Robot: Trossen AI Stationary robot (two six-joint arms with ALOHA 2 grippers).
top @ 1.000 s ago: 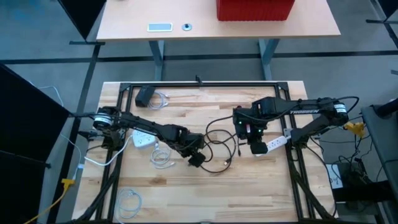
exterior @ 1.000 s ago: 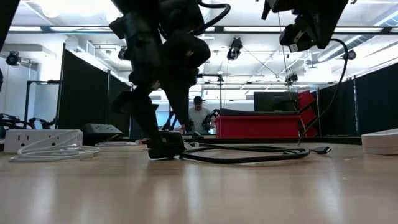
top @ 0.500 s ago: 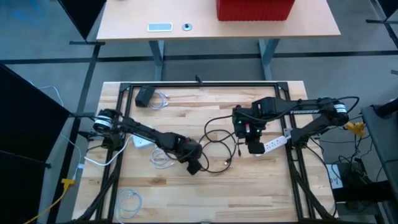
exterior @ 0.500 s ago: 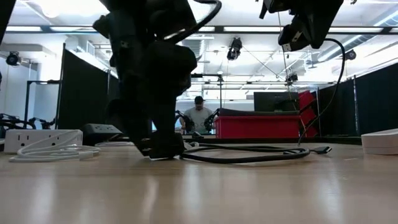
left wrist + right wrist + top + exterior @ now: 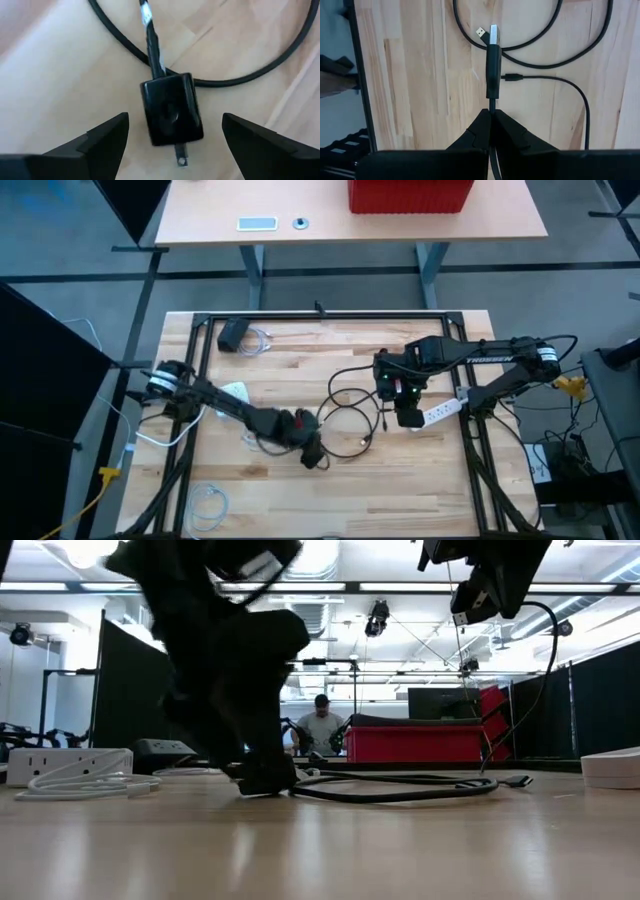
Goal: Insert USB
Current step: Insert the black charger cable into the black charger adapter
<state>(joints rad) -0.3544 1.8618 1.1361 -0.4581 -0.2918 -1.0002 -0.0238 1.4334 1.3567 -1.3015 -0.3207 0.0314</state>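
Observation:
A black power adapter [image 5: 171, 107] lies flat on the wooden table, its cord running off from its far end. My left gripper [image 5: 174, 122] hovers over it, open, one finger on either side and neither touching it; in the high view it is near the table's middle [image 5: 311, 454]. My right gripper [image 5: 405, 412] is well above the table at the right, shut on a black USB cable. The cable's plug [image 5: 493, 65] with a metal tip sticks out ahead of the fingers. My right gripper pinches the black cable [image 5: 491, 104] between its two fingers, just behind the plug's housing. The fingers point down at the table and lie along the cable. The plug [image 5: 470, 602] is roughly level and hangs clear of the table, with the rest of the cable trailing slack.
Black cable loops [image 5: 350, 405] lie between the arms, with loose connector ends [image 5: 481, 34] on the wood. One white power strip [image 5: 442, 411] lies by the right arm and another [image 5: 232, 395] at the left. Coiled white cables [image 5: 208, 502] and a black box [image 5: 233, 333] are nearby.
My left gripper has moved toward the table's near edge and a little to the left, coming over the black adapter, which has stayed where it was. My right gripper has kept still with the USB cable.

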